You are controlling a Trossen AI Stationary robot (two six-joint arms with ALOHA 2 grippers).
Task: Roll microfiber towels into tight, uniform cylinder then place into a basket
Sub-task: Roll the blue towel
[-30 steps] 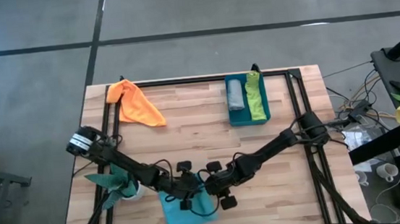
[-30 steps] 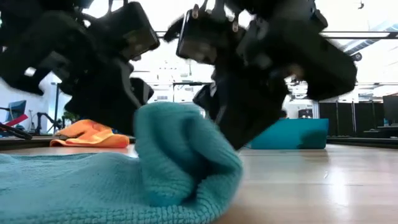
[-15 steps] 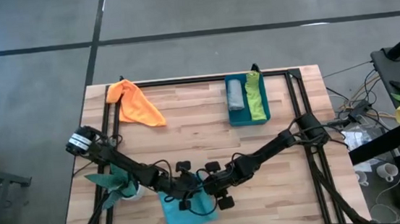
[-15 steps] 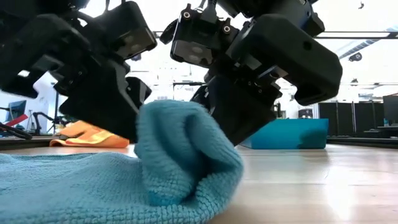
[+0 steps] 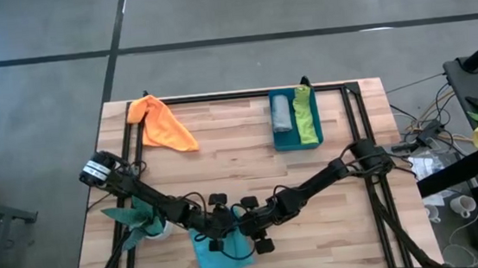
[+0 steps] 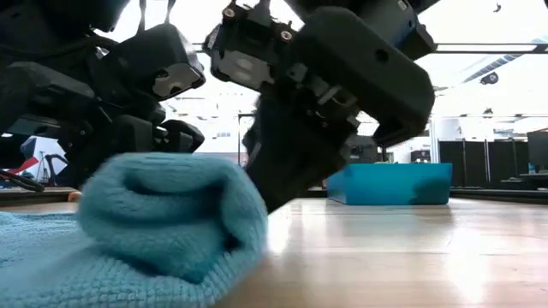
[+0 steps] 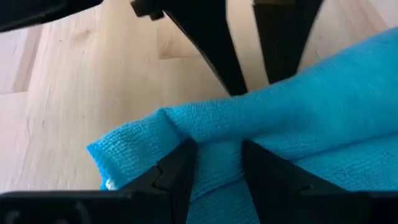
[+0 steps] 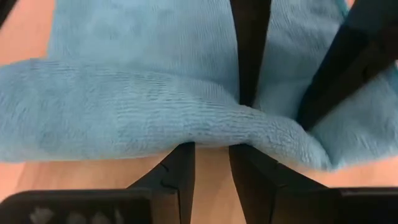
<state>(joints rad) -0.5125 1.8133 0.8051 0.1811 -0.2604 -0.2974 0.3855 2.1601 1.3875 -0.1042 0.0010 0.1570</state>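
Turquoise towel (image 5: 223, 250) at counter's (image 5: 240, 151) 6 o'clock edge, partly rolled. Left gripper (image 7: 214, 158) and right gripper (image 8: 211, 152) meet over it, fingers of each part open at rolled fold. Basket (image 5: 297, 139) at 1 o'clock holds grey towel (image 5: 281, 113), green towel (image 5: 305, 118). Orange towel (image 5: 162, 123) at 11 o'clock.

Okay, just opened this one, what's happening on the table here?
Both arms are rolling the turquoise towel at the table's near edge. The left gripper and right gripper are each part open at the rolled fold. The grey towel and lime green towel already lie in the basket; the orange towel lies unrolled at the far left.
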